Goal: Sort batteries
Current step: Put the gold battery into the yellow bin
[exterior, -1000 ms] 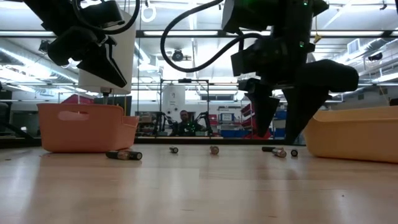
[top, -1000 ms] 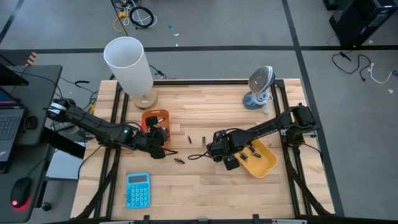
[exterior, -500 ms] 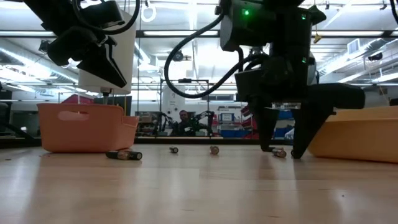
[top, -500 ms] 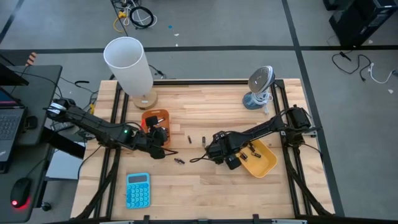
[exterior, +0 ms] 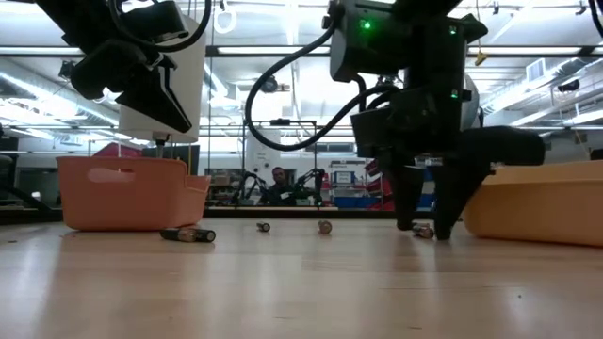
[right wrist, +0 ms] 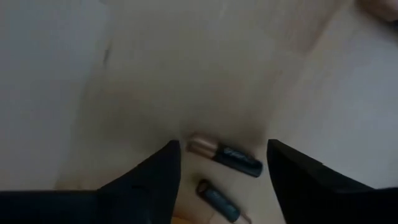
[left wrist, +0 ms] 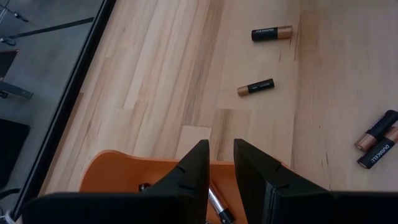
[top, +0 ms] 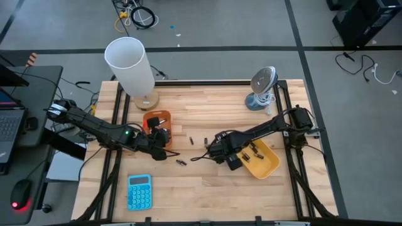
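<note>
The right gripper (right wrist: 221,168) stands low over the middle of the table, jaws spread wide and holding nothing, with 2 batteries (right wrist: 225,158) lying on the wood between its fingers. The nearer one lies crosswise to the fingers, copper end toward one of them, so closing would probably press on its ends unless the wrist turns. The yellow tray (top: 264,162) sits just beside this arm. The left gripper (left wrist: 219,163) hangs over the orange tray (top: 155,118), fingers nearly together, apparently empty; other batteries (top: 181,162) lie between the arms.
</note>
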You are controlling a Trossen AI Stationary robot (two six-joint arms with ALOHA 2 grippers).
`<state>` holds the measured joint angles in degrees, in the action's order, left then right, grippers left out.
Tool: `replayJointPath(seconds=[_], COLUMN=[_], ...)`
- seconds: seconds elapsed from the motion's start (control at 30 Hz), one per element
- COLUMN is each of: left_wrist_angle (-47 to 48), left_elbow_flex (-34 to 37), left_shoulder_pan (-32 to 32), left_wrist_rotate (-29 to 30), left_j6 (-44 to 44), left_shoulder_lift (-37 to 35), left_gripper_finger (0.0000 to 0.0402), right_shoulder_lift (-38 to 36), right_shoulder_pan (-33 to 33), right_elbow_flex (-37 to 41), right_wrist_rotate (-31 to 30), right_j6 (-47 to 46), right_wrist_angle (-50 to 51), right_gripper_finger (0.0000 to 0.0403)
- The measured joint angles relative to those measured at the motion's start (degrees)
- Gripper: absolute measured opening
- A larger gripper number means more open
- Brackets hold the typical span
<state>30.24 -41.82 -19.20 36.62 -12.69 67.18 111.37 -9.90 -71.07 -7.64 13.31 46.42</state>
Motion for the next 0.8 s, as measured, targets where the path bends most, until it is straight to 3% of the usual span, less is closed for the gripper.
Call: replayJointPath(seconds=[0.8], left_wrist_angle=[-0.15], left_elbow_flex=[0.0], left_shoulder_pan=[-0.02], left_wrist_rotate=[0.0], left_j6=[-0.02], left_shoulder_lift=[0.0], left_gripper_finger=[0.0076], right_shoulder_lift=[0.14], right_shoulder_pan=[0.35], right_elbow_flex=[0.09], right_wrist_rotate=[-2.06], right_j6=[-5.27], right_wrist_angle=[-3.81], right_gripper_finger=[0.012])
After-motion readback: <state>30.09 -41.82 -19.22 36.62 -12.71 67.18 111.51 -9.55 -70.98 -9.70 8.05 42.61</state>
